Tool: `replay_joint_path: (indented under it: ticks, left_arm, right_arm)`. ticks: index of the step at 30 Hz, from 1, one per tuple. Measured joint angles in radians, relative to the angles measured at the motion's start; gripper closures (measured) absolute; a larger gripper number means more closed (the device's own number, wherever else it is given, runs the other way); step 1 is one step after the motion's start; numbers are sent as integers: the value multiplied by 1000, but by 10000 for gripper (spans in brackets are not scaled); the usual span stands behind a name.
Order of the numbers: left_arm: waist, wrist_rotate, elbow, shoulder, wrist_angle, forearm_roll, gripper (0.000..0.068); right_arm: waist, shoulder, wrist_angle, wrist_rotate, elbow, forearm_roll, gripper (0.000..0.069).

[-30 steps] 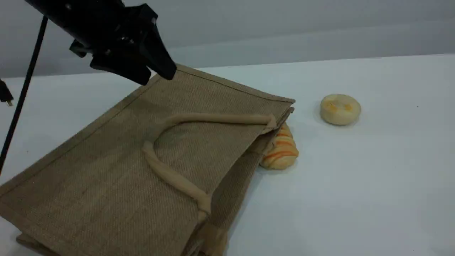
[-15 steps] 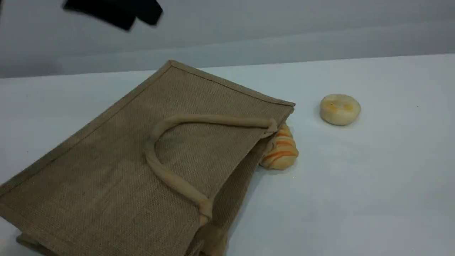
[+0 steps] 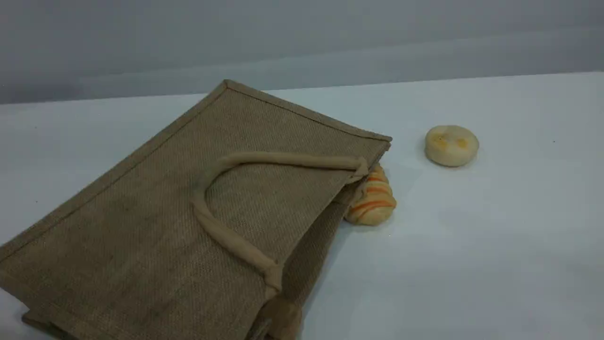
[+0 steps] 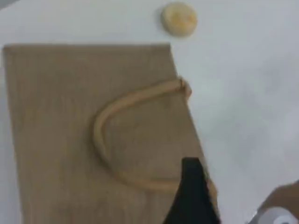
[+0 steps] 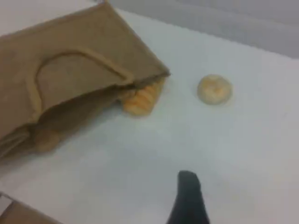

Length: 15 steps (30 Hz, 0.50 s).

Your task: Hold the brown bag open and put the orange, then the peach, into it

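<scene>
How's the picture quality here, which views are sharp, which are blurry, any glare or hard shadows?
Scene view: sharp, the weave of the brown bag readable, only soft shadows, no glare. Left wrist view: blurred, the round cake soft-edged. Right wrist view: also soft, the striped bread loaf smeared, its stripes barely separable.

Loses the brown bag (image 3: 141, 226) past the scene view's edges at 6 and 9 o'clock; cannot see inside its mouth. Hides part of the striped bread loaf (image 3: 375, 203) under the bag's mouth edge at 3 o'clock. Blurs both wrist views. Cuts off the left gripper (image 4: 192, 198) and right gripper (image 5: 188, 200) at 6 o'clock, one dark fingertip each.
</scene>
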Motion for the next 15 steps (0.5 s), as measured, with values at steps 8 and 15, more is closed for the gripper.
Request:
replay_joint_path:
  ticks: [8, 15]
  left_arm:
    - [0, -209, 127, -190, 70, 171, 189]
    - [0, -398, 399, -463, -8, 351, 189]
  right_arm:
    - [0, 1, 4, 0, -1, 0, 234]
    - [0, 1, 5, 0, -1, 0, 240]
